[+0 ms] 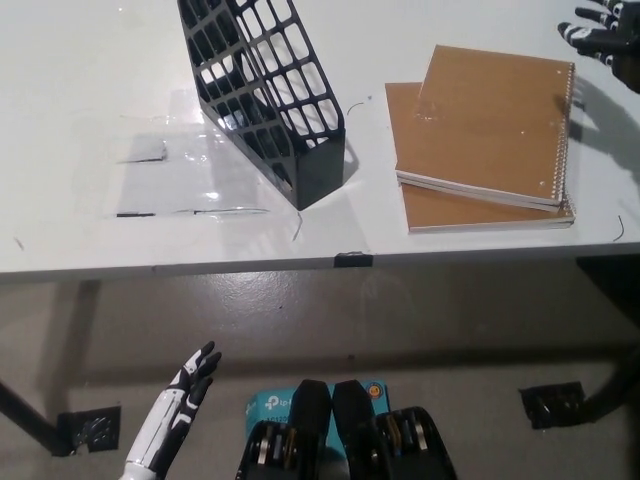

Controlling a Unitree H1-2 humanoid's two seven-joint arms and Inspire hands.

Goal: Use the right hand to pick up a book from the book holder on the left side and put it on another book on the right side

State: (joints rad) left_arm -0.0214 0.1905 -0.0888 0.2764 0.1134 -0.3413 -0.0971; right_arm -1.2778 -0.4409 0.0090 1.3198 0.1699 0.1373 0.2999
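Two brown spiral notebooks lie stacked on the white table (pixel 90 90) at the right. The upper book (pixel 492 125) rests flat and slightly turned on the lower book (pixel 470 208), which shows along the front and left. The black mesh book holder (pixel 268 95) stands left of them and looks empty. My black right hand (pixel 603 32) hovers at the top right corner, just beyond the upper book's far right corner, open and holding nothing. My white left hand (pixel 180 405) rests low at the bottom left, below the table edge, fingers apart.
A clear plastic sheet (pixel 175 170) lies flat on the table left of the holder. The table's front edge (pixel 300 265) runs across the middle of the view, with a small black clip (pixel 353 260) on it. Below is grey floor.
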